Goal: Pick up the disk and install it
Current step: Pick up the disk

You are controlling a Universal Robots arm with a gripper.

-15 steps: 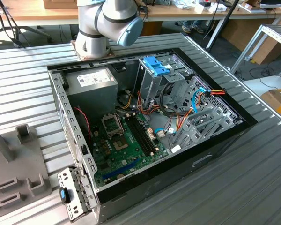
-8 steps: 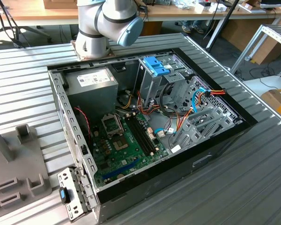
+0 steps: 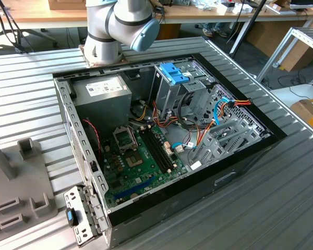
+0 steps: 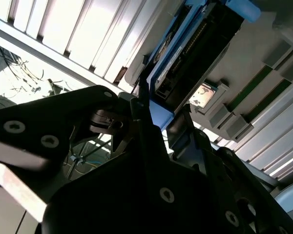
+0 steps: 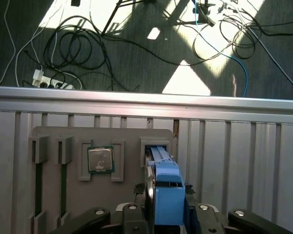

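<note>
The disk is a black drive in a bright blue carrier. It stands on edge at a slot of the grey fixture tray. In the second wrist view the disk runs away from the black gripper body, with a blue tab at its far end. My gripper straddles the near end of the carrier, one finger against each side. In the second wrist view the gripper has blue plastic pinched between its fingers. I cannot tell whether the disk is clear of the slot.
A processor chip lies in a pocket of the tray beside the disk. The open computer case lies on the ribbed table, with a light-blue latch on its drive cage. A perforated bracket lies at the case's near corner. Cables trail on the floor.
</note>
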